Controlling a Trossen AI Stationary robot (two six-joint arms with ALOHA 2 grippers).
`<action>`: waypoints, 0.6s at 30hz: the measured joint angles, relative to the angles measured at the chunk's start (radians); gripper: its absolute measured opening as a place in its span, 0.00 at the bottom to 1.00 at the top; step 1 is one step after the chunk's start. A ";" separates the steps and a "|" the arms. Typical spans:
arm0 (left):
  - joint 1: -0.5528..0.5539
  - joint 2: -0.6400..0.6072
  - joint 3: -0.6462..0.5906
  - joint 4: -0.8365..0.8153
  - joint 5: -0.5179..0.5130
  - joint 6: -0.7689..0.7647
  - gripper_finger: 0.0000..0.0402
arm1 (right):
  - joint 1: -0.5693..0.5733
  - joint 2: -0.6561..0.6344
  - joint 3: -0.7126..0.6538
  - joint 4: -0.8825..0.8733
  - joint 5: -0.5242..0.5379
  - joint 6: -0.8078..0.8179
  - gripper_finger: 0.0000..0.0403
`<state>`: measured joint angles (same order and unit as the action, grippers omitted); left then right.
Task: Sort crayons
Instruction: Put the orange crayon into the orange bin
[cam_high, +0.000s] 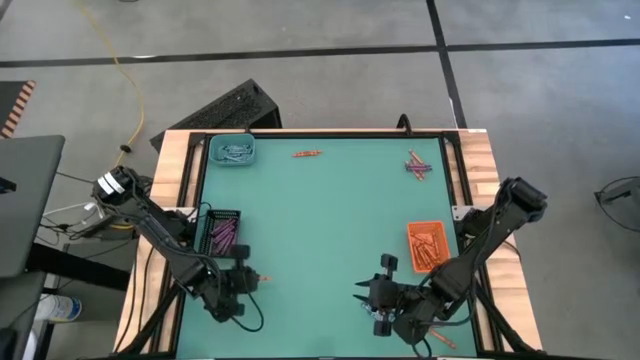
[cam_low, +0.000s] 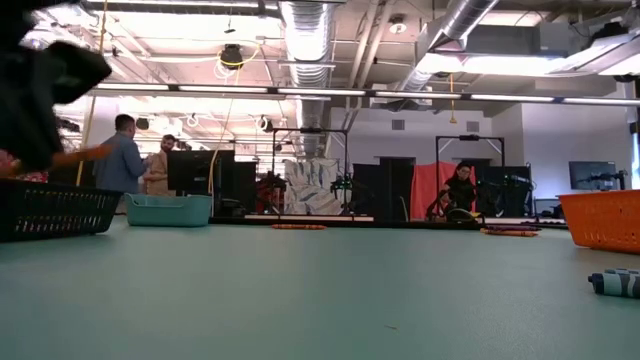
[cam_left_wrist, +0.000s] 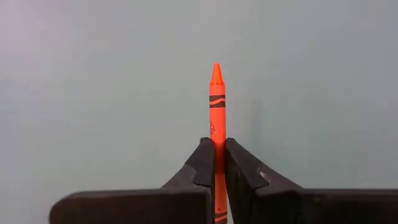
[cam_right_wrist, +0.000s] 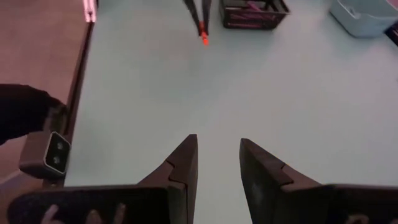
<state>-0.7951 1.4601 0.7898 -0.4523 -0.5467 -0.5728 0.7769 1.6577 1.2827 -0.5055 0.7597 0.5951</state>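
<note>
My left gripper (cam_left_wrist: 216, 144) is shut on one orange-red crayon (cam_left_wrist: 216, 99) near the table's front left (cam_high: 252, 280), just in front of the black tray (cam_high: 222, 232) that holds purple crayons. My right gripper (cam_right_wrist: 217, 146) stands open with nothing between its fingers at the front right (cam_high: 372, 297), beside the orange tray (cam_high: 428, 247) of orange crayons. A teal tray (cam_high: 232, 151) with pale crayons sits at the far left. Loose crayons lie at the far middle (cam_high: 306, 153) and far right (cam_high: 418, 165). My left gripper pinches the orange-red crayon's wrapped lower half (cam_left_wrist: 216, 134) between its two fingers (cam_left_wrist: 202, 165). The crayon lies along the fingers, and its pointed tip (cam_left_wrist: 216, 68) sticks out ahead of them. The fingers slant down from the table's left. The crayon is clear of the table.
The green mat's middle (cam_high: 320, 230) is bare between the two arms. One more crayon (cam_high: 440, 340) lies at the front right edge. Wooden borders (cam_high: 480, 160) frame the mat. People stand in the room beyond the far edge (cam_low: 125, 155).
</note>
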 joint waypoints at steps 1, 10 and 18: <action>0.000 0.000 0.009 0.004 -0.015 0.014 0.00 | 0.000 0.011 0.000 0.012 -0.002 -0.020 0.28; -0.001 -0.002 0.039 0.194 -0.129 0.195 0.00 | -0.030 0.151 0.000 0.236 -0.027 -0.247 0.28; -0.001 -0.002 0.039 0.457 -0.180 0.421 0.00 | -0.056 0.228 0.000 0.608 -0.027 -0.548 0.28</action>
<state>-0.7959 1.4584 0.8288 0.0051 -0.7271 -0.1522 0.7210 1.8857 1.2827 0.1020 0.7328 0.0468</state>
